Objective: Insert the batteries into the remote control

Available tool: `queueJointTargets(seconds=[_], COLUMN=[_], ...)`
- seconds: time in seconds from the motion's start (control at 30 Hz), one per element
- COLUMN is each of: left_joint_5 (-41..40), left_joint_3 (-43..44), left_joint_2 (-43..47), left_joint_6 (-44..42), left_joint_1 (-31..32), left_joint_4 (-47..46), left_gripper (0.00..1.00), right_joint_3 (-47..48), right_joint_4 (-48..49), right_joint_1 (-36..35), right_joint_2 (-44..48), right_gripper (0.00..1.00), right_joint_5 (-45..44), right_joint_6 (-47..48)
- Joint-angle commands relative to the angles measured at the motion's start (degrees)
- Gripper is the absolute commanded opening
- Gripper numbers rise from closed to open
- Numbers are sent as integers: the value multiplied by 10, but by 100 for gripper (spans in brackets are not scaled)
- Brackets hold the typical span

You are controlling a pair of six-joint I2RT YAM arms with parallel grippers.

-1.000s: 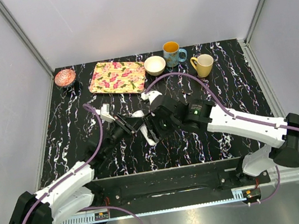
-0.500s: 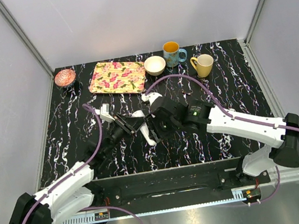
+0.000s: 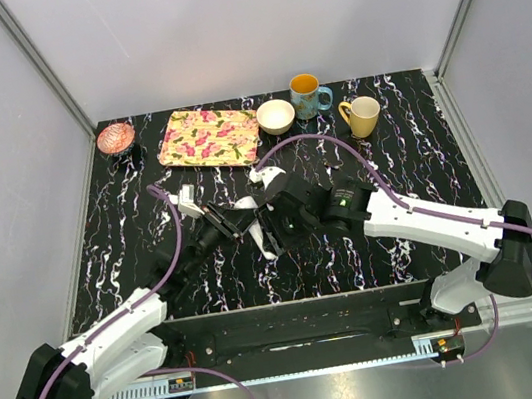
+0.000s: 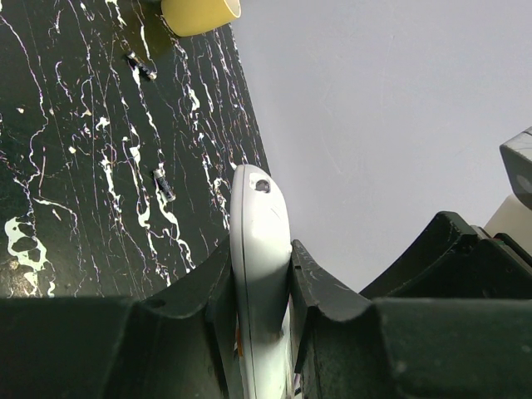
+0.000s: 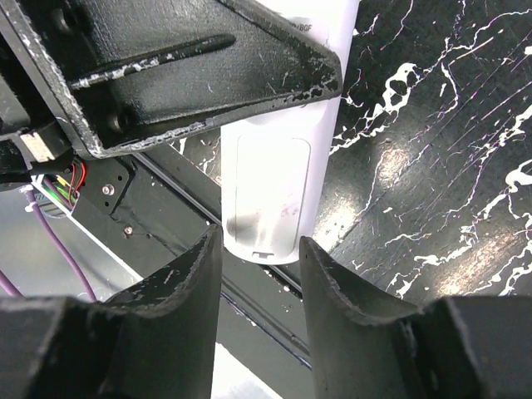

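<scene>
On a black, white-veined marble-look table (image 3: pixel 419 145) between plain grey walls, the slim white plastic remote control (image 4: pixel 259 241) is held up near the middle, clamped edge-on in the left gripper (image 4: pixel 260 258). One end, bearing a recessed rectangular panel and small grey print too cropped to read, lies between the right gripper's (image 5: pixel 260 237) parted fingers; whether they press it cannot be told. A yellow mug (image 3: pixel 362 115), blue mug (image 3: pixel 307 95), white bowl (image 3: pixel 275 116) and floral tray (image 3: pixel 208 138) line the far edge.

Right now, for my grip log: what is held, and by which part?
Left hand clamps the remote control around its middle; right hand straddles one end, contact unclear.
</scene>
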State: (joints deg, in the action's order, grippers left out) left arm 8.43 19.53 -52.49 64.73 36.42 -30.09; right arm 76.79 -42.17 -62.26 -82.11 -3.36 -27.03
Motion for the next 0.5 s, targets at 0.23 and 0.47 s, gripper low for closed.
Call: queueJointTargets(seconds=[0.23,0.47], left_joint_5=[4,3], left_joint_3=[23,19], left_joint_2=[12,7], left_joint_6=[-8,-8], left_joint_1=[-2,-3], left_joint_4=[-30,-34], left_gripper=[0,0], right_joint_3=[4,-2], right_joint_4=[1,10], right_joint_1=[-4,-4], right_joint_2=[1,12], right_gripper=[13,0], right_joint_5=[-23,-7], right_joint_6=[8,14])
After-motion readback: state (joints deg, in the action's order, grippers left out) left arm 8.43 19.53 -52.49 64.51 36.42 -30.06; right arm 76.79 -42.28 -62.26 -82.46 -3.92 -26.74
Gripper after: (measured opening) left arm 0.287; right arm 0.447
